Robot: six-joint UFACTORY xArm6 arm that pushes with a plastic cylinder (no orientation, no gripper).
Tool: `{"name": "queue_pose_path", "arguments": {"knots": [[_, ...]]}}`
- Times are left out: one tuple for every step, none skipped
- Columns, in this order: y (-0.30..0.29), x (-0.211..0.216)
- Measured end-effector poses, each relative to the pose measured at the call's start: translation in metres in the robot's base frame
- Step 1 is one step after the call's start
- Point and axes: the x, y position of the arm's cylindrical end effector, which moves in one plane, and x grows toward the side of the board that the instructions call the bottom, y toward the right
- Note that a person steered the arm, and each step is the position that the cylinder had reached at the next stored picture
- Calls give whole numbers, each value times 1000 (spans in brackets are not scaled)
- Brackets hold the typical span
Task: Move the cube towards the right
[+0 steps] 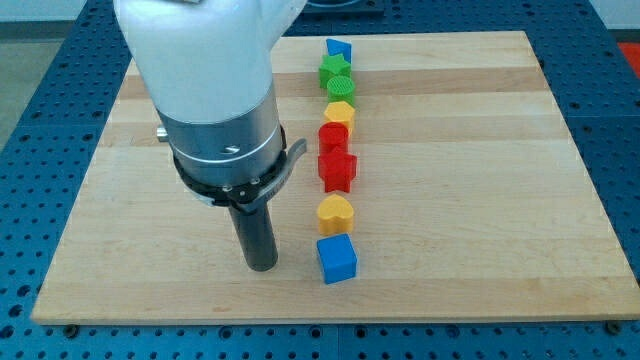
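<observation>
A blue cube (337,259) lies on the wooden board (480,200) at the bottom end of a column of blocks. My tip (261,266) rests on the board to the left of the blue cube, a short gap away, not touching it. Above the cube in the column are a yellow heart-shaped block (336,212), a red star-shaped block (337,169), a red block (333,136), a yellow block (340,113), two green blocks (336,77) and a blue block (338,48) at the top.
The arm's white and grey body (205,90) covers the upper left of the board. A blue perforated table (610,100) surrounds the board.
</observation>
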Motion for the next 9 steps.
{"name": "queue_pose_path", "arguments": {"knots": [[1,-11],[1,-8],[1,19],[1,18],[9,5],[35,-2],[45,-2],[43,0],[43,0]]}}
